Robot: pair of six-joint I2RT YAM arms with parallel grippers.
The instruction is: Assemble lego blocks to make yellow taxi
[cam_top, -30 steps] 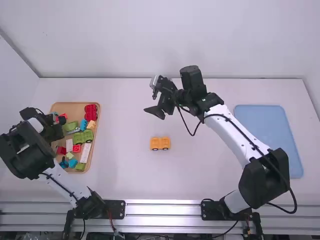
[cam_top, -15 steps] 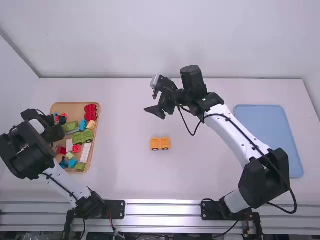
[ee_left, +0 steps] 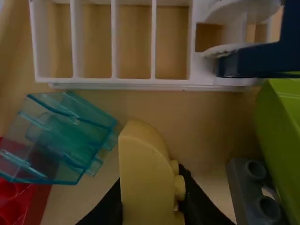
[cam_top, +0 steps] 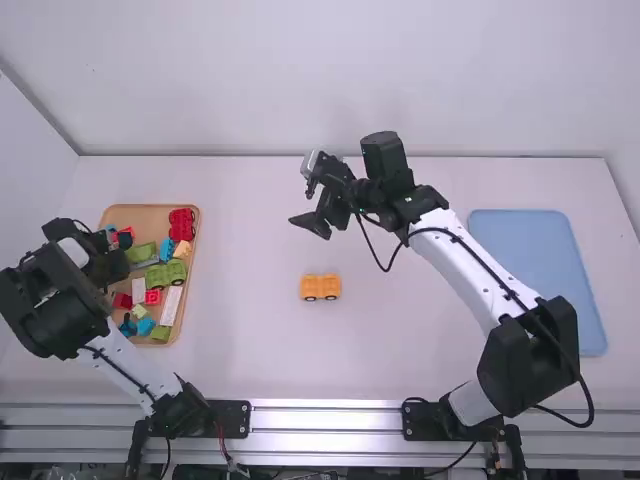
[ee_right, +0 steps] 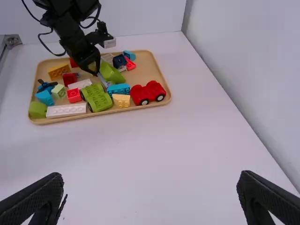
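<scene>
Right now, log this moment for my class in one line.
left gripper: shut on yellow block, at tray | right gripper: open, above table | orange car base: on table | taxi: unfinished

white links (cam_top: 465, 260), black joints (cam_top: 530, 350), dark cables (cam_top: 505, 290) along both arms.

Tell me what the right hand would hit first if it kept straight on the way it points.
Going by its slant, the right hand would probably hit the bare white tabletop first, short of the tray, though depth is unclear.
</scene>
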